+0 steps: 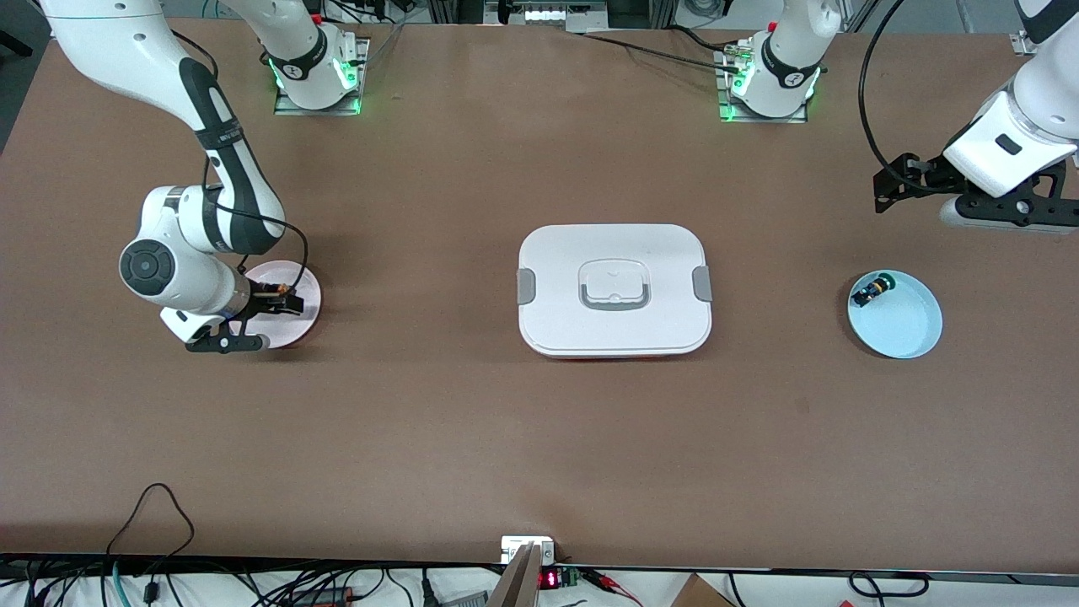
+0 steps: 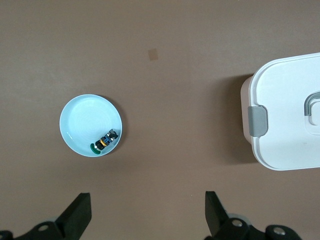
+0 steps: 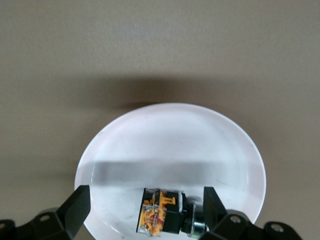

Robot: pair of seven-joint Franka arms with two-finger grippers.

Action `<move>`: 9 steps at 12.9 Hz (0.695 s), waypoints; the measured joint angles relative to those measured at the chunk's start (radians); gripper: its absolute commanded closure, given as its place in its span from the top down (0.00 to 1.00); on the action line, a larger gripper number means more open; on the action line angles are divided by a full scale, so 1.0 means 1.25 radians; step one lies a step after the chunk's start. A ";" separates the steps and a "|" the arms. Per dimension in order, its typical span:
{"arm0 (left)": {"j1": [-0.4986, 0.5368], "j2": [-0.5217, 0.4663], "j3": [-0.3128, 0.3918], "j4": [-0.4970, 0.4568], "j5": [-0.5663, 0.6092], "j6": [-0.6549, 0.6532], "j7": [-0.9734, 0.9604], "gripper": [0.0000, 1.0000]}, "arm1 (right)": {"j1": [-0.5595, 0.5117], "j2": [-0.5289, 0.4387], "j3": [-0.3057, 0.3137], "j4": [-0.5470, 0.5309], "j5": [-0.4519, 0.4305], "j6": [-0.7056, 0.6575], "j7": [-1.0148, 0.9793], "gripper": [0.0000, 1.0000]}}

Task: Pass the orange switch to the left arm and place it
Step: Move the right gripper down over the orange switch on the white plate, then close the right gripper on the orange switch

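Here I see the tiny orange switch (image 3: 162, 216), a boxy tan-and-black plastic piece, lying in a smooth round pale pink plate (image 1: 299, 291) at the right arm's end of the matte brown surface (image 1: 472, 438). The right gripper (image 3: 145, 210) sits low over it, fingers apart on either side, not clamped. The flat white rounded box (image 1: 614, 291) with grey clips lies in the middle. The left gripper (image 2: 147, 210) hangs spread open above the surface near a glossy light blue dish (image 2: 85, 117) that holds a small black green-capped switch (image 2: 103, 141).
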 measured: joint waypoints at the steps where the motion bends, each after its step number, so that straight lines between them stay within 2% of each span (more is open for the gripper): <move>1: 0.000 0.000 0.000 0.000 0.000 0.000 0.000 1.00 | 0.000 -0.001 0.000 -0.011 0.000 0.004 0.001 1.00; 9: 0.000 0.000 0.000 0.000 0.000 0.000 0.000 1.00 | -0.030 -0.011 -0.002 -0.060 -0.002 0.021 0.001 1.00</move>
